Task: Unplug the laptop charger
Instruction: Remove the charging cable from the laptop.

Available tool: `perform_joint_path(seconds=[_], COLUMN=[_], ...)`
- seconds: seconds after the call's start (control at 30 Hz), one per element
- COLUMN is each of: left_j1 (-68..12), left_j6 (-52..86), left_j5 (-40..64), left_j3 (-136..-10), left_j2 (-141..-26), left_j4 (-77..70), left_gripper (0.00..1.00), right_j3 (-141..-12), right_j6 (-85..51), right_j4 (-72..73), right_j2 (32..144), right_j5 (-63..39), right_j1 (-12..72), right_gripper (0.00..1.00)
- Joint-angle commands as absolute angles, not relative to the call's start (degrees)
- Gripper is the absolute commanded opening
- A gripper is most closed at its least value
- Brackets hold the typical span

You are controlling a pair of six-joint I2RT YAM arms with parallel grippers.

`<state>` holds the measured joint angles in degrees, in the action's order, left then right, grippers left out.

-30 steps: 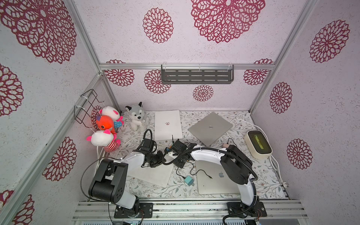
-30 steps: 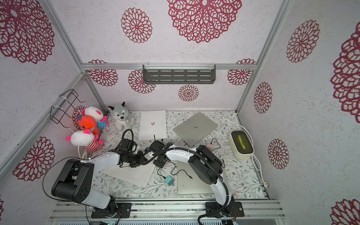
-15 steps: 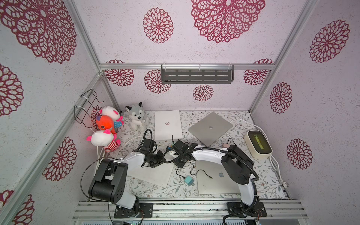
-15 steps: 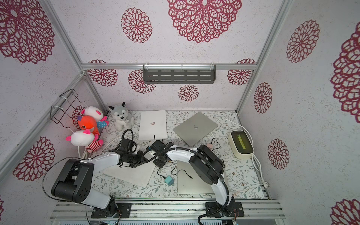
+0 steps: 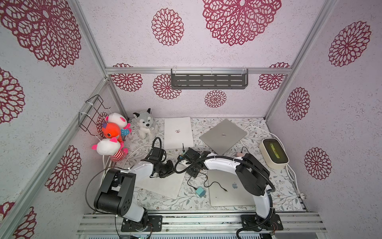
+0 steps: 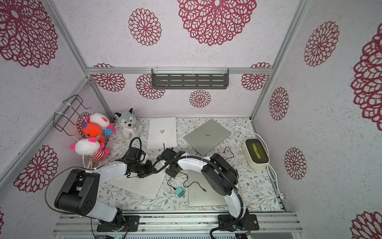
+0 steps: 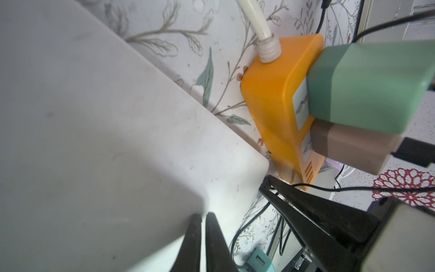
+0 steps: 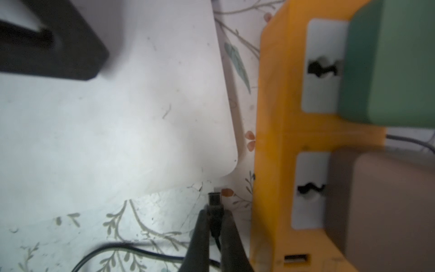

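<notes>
Floral-patterned tabletop (image 5: 279, 186) fills a walled booth, and we see it crowded toward the middle, with the freest ground along its right side and front edge. Our right gripper (image 8: 215, 212) is clamped on the black charger plug (image 8: 214, 200), whose bare tip sits just off the rounded corner of the white laptop (image 8: 141, 117); we cannot see it seated in any port. That corner and the orange power strip (image 8: 277, 141) leave only a narrow lane of table between them, and the fingers work inside it. The laptop's long edge runs roughly parallel to the strip's side. On the strip, a green adapter (image 8: 388, 63) and a brown adapter (image 8: 381, 207) fill 2 sockets side by side, and a thick white cord (image 7: 256, 21) leaves its end. Our left gripper (image 7: 203, 216) hovers over the white laptop's lid near the same corner, fingers drawn together with nothing between them. In both top views the 2 arms meet above this spot. A silver laptop (image 5: 227, 194) lies near the front, with a loose teal adapter (image 5: 200, 191) just beside its left edge. At the back, another white laptop (image 5: 178, 132) and a grey laptop (image 5: 223, 135) lie apart from each other.
</notes>
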<state>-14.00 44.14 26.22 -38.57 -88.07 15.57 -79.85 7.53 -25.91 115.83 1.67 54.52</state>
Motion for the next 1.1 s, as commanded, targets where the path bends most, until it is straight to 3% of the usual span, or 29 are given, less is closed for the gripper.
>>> perform_joint_path(seconds=[0.0,0.4,1.07], left_j1=[-14.4,-14.4,-14.3], left_j6=[43.9,44.5,44.2], left_j5=[23.7,24.5,23.9], left_j3=[-37.3,-38.1,-39.2], left_j2=[-88.4,-87.6,-85.2], left_j4=[17.8,18.0,20.5], left_gripper=[0.11,0.11,0.11], right_j3=[-77.3,-81.3,-82.5], right_j6=[4.5,6.1,4.2], right_j4=[-27.6,-30.8,-34.8], right_j2=[114.5,112.2,104.8], right_j5=[-0.4,-1.4,1.0], right_j1=[54.5,55.4,55.4], right_gripper=[0.09,0.17,0.17])
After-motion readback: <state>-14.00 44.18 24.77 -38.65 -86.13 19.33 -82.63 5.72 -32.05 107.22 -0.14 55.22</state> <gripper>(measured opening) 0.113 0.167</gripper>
